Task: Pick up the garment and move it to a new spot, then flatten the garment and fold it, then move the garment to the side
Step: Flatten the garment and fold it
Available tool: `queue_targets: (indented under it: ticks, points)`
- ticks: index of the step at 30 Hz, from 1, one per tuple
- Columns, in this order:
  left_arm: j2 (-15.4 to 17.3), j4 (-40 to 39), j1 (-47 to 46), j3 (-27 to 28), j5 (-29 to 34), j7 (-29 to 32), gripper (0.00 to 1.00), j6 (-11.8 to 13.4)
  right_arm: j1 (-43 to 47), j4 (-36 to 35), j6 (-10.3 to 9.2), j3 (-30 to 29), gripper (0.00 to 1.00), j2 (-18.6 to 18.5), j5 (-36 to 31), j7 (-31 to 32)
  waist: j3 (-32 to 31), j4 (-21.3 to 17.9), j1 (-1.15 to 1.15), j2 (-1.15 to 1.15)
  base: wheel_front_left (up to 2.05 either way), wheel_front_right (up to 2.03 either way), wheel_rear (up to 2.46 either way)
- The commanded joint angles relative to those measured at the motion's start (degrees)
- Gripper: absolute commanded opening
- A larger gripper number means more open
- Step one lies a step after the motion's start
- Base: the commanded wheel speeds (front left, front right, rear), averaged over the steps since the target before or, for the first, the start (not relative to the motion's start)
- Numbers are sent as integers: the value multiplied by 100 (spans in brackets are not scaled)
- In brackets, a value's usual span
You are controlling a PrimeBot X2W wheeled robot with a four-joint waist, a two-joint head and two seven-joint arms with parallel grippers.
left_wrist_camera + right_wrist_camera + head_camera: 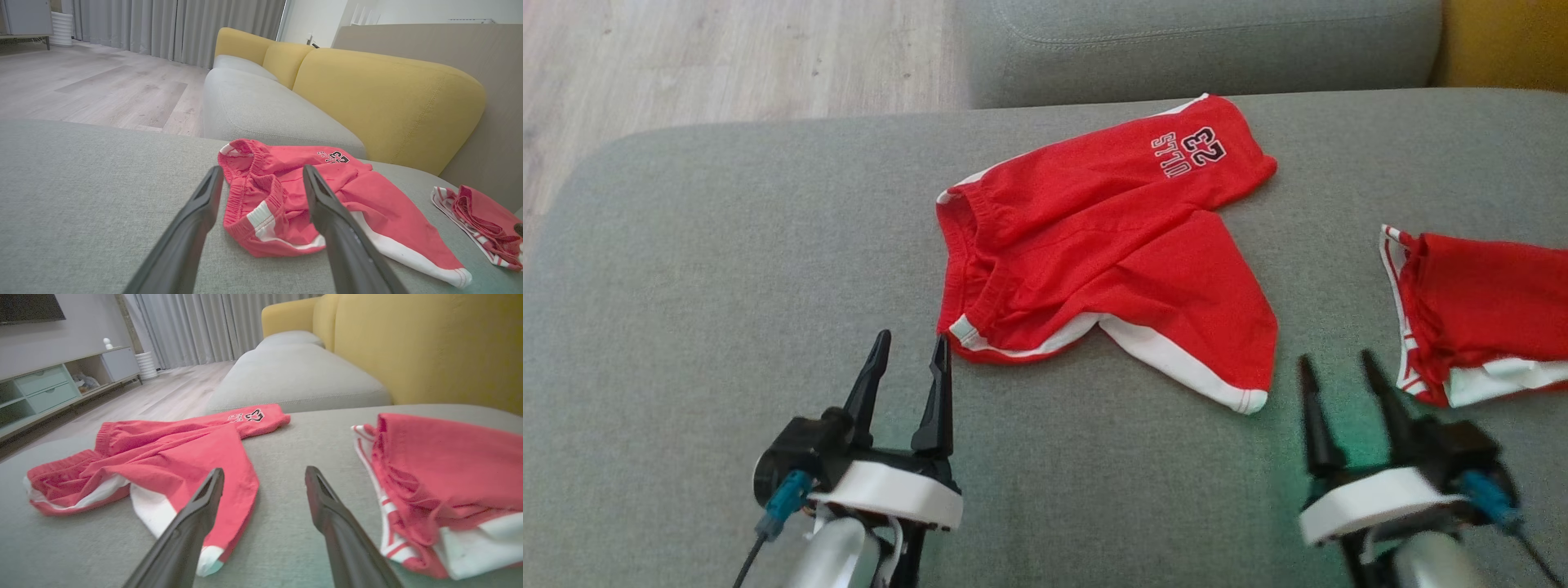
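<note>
Lower left first: the left gripper (912,339) has its fingers spread wide and nothing between them. Its inner fingertip is just beside the waistband corner of the red shorts (1111,245). The shorts lie in the middle of the grey sofa cushion (686,286), with the rumpled waistband to the left and the legs splayed out to the right. White trim runs along the near hem, and the printed leg is farthest away. Over to the right, the right gripper (1335,359) has its fingers apart too, and it is empty. It sits between the shorts' near leg and a second red garment (1486,310) bunched at the right edge.
</note>
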Motion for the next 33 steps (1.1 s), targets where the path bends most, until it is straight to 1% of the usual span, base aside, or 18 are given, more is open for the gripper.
queue_targets:
  ticks: [1,6,12,23,33]
  points:
    - [15,-170,-184,180,32,-31,100,-34,-141,-97,-4,313,100,-13,84,13,7,27,0,0,0,0,0]
    - [15,-125,-206,124,21,-31,100,-21,-105,216,-4,740,100,-13,263,459,52,107,0,0,0,0,0]
    - [15,-97,-282,45,12,-31,100,-14,-209,466,-4,926,100,-13,486,718,144,228,0,0,0,0,0]
    - [15,-38,-296,36,33,-31,100,-14,-282,594,-4,1037,100,-13,493,590,163,301,0,0,0,0,0]
    - [15,-30,-352,-10,16,-31,100,-10,-418,711,-4,1088,100,-13,422,608,205,329,0,0,0,0,0]
